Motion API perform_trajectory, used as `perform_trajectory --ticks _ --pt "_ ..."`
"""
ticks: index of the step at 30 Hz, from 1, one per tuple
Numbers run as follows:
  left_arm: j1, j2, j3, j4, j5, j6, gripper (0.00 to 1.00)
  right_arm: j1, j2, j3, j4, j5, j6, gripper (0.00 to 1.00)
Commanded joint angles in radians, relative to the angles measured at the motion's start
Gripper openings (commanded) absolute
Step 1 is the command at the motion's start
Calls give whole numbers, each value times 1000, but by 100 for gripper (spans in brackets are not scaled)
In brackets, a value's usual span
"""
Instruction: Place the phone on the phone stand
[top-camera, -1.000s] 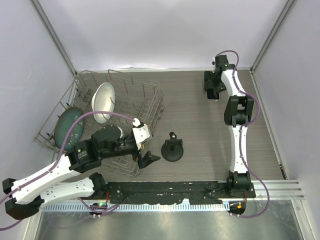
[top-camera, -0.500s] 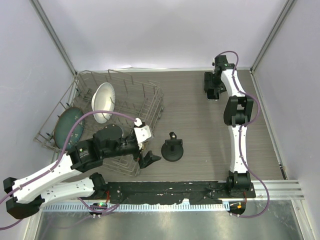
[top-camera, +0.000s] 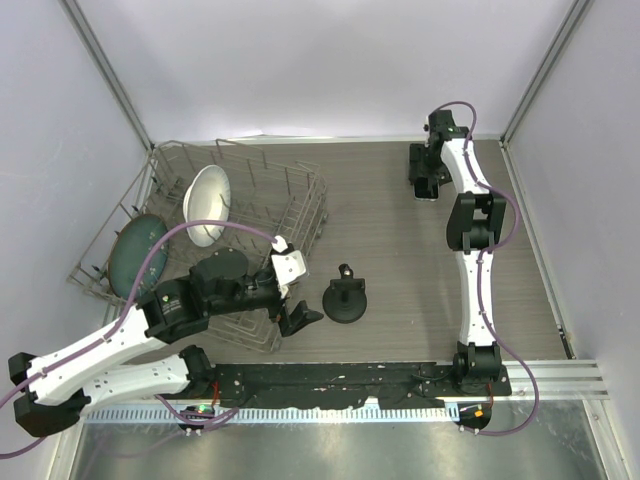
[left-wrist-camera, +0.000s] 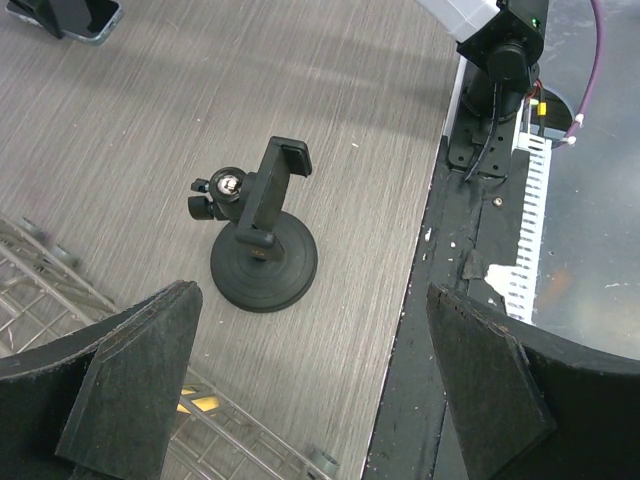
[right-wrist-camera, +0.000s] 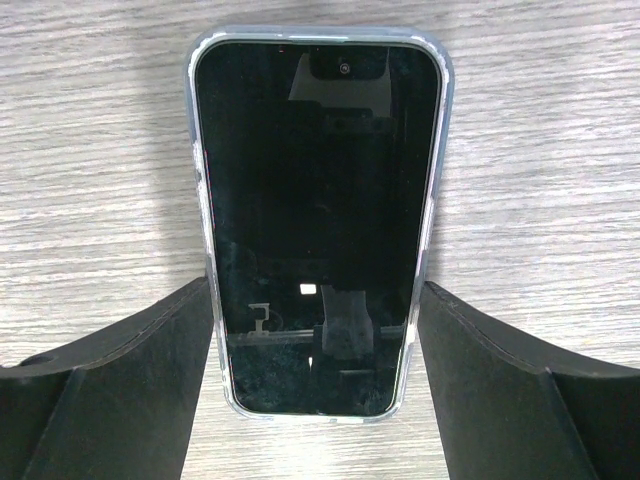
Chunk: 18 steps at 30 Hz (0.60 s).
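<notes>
The phone (right-wrist-camera: 318, 220), black with a clear case, lies flat on the wooden table at the far right (top-camera: 426, 188). My right gripper (right-wrist-camera: 315, 300) straddles it, a finger pressed against each long side near its lower end. The phone stand (top-camera: 345, 300) stands upright mid-table, with a round base, a ball joint and a small clamp on top (left-wrist-camera: 265, 265). My left gripper (top-camera: 298, 318) is open and empty, high over the table just left of the stand. In the left wrist view (left-wrist-camera: 312, 330) the stand sits ahead of its spread fingers.
A wire dish rack (top-camera: 300, 190) at the left holds a white bowl (top-camera: 208, 203) and a green plate (top-camera: 135, 250). Its wires (left-wrist-camera: 60, 290) run close by my left fingers. The black base rail (top-camera: 340, 380) runs along the near edge.
My left arm has shifted slightly to the right, toward the stand. The right gripper and the phone have barely moved.
</notes>
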Motion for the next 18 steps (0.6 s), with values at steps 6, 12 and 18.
perform_trajectory --ticks 6,12,18 --pt "14 1 -9 58 -12 5 100 11 61 -52 -2 52 14 14" --pt "14 1 -12 58 -20 8 100 -11 -31 -186 1 -31 54 0" --pt "14 4 -18 59 -25 3 100 -8 -207 -477 67 -22 72 1"
